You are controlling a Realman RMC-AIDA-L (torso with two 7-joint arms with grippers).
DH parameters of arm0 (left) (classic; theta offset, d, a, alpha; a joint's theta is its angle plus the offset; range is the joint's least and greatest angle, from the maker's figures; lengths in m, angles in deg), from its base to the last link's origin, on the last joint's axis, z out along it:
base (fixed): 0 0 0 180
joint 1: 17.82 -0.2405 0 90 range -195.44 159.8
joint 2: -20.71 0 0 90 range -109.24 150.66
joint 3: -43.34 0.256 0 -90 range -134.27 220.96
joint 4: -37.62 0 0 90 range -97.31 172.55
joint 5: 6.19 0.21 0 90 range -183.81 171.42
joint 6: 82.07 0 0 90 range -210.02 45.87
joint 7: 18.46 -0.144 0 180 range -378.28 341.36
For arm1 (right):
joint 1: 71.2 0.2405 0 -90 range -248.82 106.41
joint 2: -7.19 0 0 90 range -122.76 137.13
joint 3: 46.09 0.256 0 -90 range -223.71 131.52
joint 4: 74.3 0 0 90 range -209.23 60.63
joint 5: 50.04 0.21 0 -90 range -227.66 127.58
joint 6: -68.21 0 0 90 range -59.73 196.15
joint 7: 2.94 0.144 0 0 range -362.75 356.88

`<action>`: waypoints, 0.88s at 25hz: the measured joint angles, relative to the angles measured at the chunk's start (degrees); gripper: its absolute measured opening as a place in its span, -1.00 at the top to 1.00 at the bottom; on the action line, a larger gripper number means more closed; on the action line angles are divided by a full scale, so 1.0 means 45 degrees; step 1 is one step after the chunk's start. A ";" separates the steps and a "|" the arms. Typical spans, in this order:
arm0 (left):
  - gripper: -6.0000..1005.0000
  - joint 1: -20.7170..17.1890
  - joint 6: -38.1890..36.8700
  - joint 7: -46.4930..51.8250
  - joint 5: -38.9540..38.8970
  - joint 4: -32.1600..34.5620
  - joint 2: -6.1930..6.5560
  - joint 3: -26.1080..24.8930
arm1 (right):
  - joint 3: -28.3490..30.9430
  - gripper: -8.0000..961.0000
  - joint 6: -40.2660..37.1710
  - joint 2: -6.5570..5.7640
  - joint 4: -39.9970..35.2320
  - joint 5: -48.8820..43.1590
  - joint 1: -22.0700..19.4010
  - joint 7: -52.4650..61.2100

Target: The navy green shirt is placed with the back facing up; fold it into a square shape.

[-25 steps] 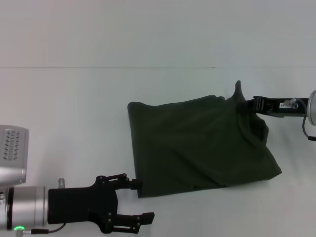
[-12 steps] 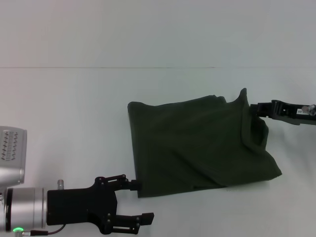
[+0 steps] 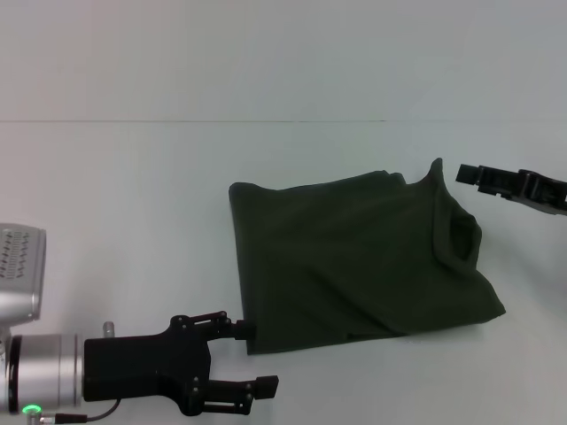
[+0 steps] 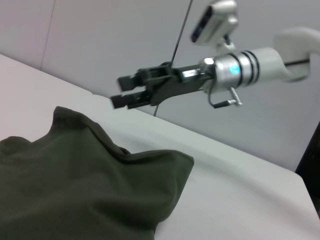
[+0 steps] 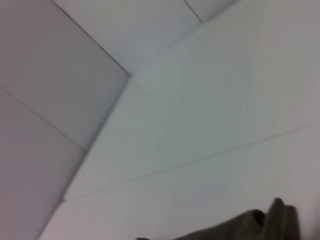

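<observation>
White bench (image 3: 133, 204) carries the shirt (image 3: 354, 266), folded roughly square. Right gripper (image 3: 462, 173) hovers beside its far corner, fingers fairly wide, holding nothing. Left gripper (image 3: 252, 359) sits at the near corner, fingers wide, probably ready to tidy.

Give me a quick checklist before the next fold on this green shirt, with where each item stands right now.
1. Right gripper free of the shirt: ok, open and apart from the raised corner.
2. Left gripper free of the cloth: ok, its upper finger hovers above the near corner.
3. Shirt lying flat: not ok, one far corner peaks up.
4. Shape square: not ok, edges slant and the right side bulges.
5. Lettering hidden: ok, only plain cloth shows.
6. Layers aligned underneath: cannot tell.
</observation>
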 joint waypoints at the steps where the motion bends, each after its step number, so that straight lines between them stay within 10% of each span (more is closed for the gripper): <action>1: -0.73 0.0012 -0.0042 0.0073 -0.0006 0.0000 0.0001 -0.0039 | 0.0024 -0.31 -0.0316 -0.0009 0.0000 0.0405 -0.0184 -0.0385; 13: -0.72 0.0071 -0.0191 0.0335 -0.0032 0.0030 0.0000 -0.0124 | -0.0161 -0.46 -0.3213 0.0328 0.0499 0.1219 -0.1149 -0.3923; 22: -0.71 0.0078 -0.0192 0.0432 -0.0036 0.0030 0.0000 -0.0190 | -0.0296 -0.44 -0.1742 0.0452 0.1618 0.0450 -0.1234 -0.4752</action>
